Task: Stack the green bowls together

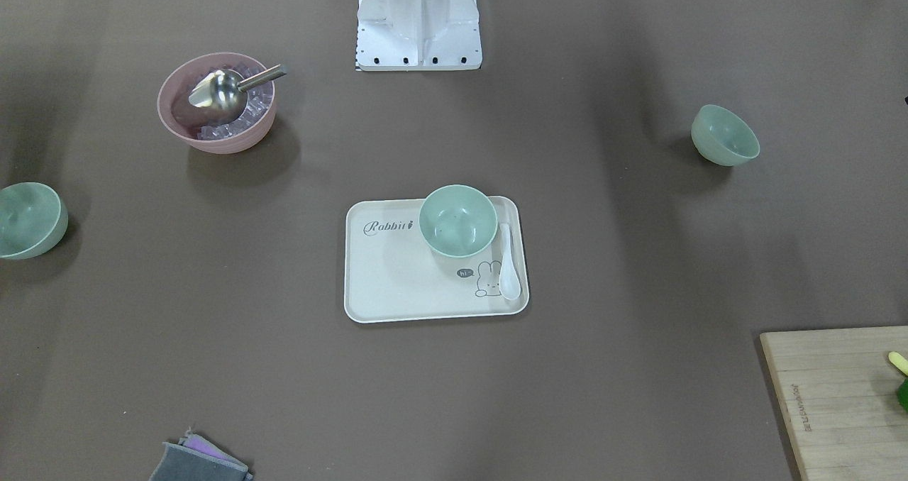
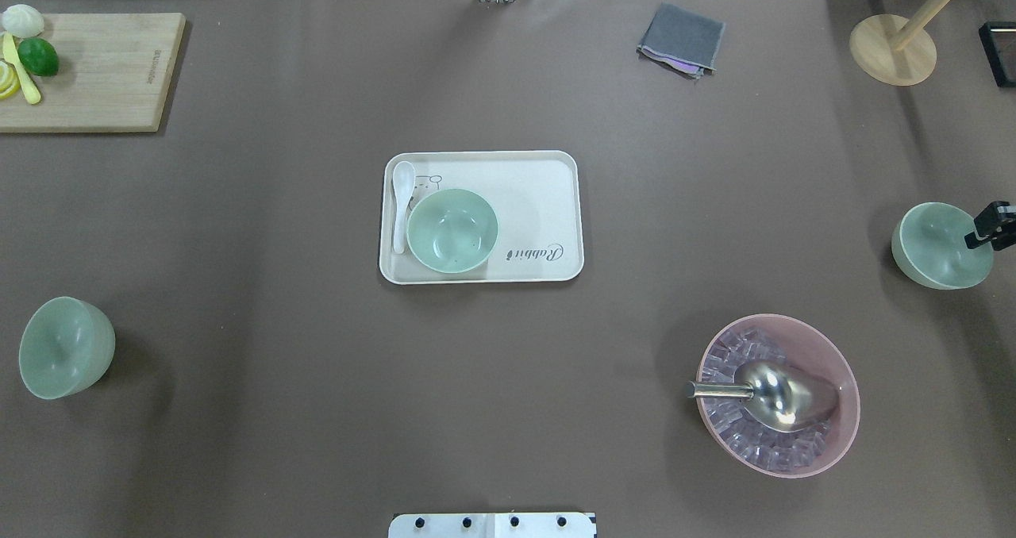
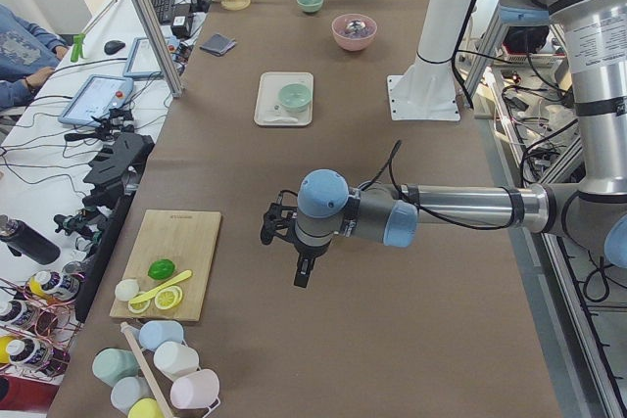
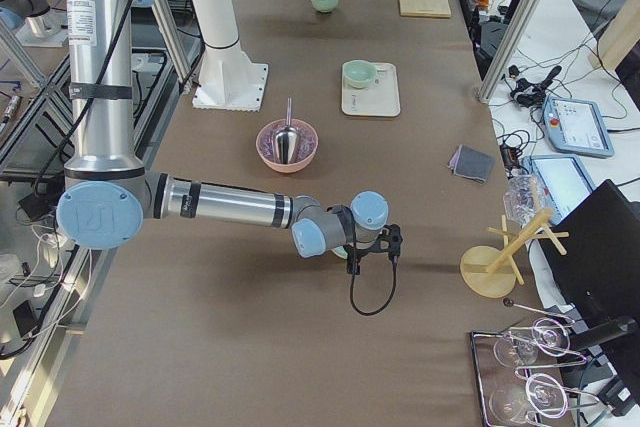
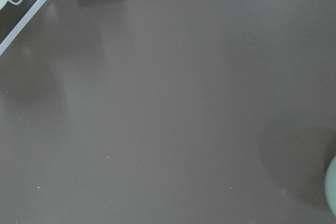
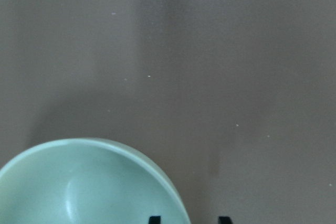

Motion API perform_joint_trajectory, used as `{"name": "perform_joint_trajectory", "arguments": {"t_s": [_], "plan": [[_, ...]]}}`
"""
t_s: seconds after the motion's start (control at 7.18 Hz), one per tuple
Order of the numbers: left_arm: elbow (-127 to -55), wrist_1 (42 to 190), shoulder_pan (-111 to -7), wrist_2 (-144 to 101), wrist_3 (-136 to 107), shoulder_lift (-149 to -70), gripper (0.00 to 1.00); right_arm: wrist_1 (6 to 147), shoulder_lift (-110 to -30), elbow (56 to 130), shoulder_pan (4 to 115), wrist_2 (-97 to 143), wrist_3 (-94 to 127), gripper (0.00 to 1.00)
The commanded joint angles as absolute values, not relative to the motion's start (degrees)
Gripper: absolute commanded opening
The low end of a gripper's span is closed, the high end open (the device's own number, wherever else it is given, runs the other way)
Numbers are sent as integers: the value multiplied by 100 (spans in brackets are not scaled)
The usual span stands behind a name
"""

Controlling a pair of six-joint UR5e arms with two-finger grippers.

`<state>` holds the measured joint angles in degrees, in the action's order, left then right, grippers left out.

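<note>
As the right gripper [image 6: 188, 220] is seen with jaws apart astride the rim of the small round pale mint-green plastic bowl [image 6: 79, 187] at table right, closure is judged next; left gripper [image 3: 303, 271]: jaws fully open.

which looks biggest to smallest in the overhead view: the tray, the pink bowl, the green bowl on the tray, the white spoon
1. tray
2. pink bowl, which sits nearer the camera, so it may look somewhat enlarged
3. green bowl on the tray
4. white spoon, about as long as the green bowl is wide but far narrower
</note>
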<state>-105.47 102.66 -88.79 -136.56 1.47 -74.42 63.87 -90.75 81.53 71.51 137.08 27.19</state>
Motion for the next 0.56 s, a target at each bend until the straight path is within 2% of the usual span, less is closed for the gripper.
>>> {"name": "perform_joint_trajectory", "arguments": {"t_s": [0.0, 0.28, 0.42], "plan": [[-10538, 10266, -8886, -13649, 158, -7436, 98, 6390, -8843, 8182, 7049, 13729, 2786, 0], [-10538, 10266, -8886, -13649, 158, -7427, 98, 6468, -8650, 8750, 6892, 13746, 3204, 0], [-10538, 10266, -8886, -13658, 158, -7427, 98, 6451, -8414, 9311, 6377, 13729, 4565, 0]]}}
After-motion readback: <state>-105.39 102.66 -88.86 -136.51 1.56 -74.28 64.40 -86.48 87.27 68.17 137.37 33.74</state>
